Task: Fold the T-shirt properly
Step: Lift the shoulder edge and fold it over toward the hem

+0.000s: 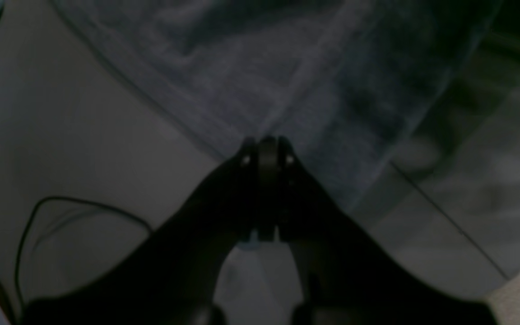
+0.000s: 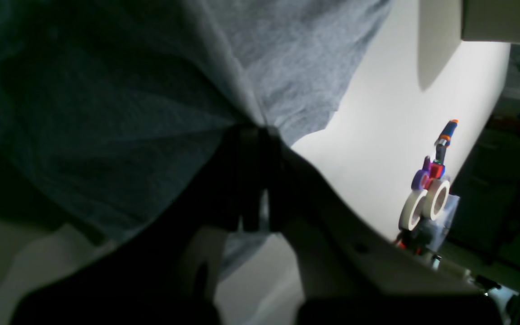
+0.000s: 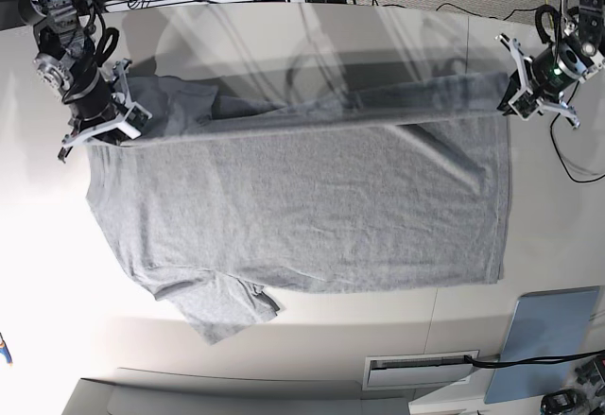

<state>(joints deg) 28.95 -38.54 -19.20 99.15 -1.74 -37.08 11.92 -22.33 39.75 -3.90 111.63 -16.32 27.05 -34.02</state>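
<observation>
The T-shirt (image 3: 312,207) lies spread across the white tabletop (image 3: 284,339), grey and plain on the side facing up; no lettering, brand or label can be read anywhere on it. Its far edge is lifted off the tabletop and stretched between the two arms, blurred in the base view. One sleeve (image 3: 227,306) lies crumpled at the near left.

The right gripper (image 3: 99,117), at the far left, is clenched on the shirt's far left edge; in its wrist view the jaws pinch a gathered fold of grey cloth. The left gripper (image 3: 522,89), at the far right, is clenched on the far right corner, the fabric fanning out from its closed jaws in the left wrist view.

A blue pad (image 3: 553,330) lies at the near right. Tape rolls (image 2: 424,203) and coloured tools (image 2: 436,158) stand at the tabletop's edge in the right wrist view.
</observation>
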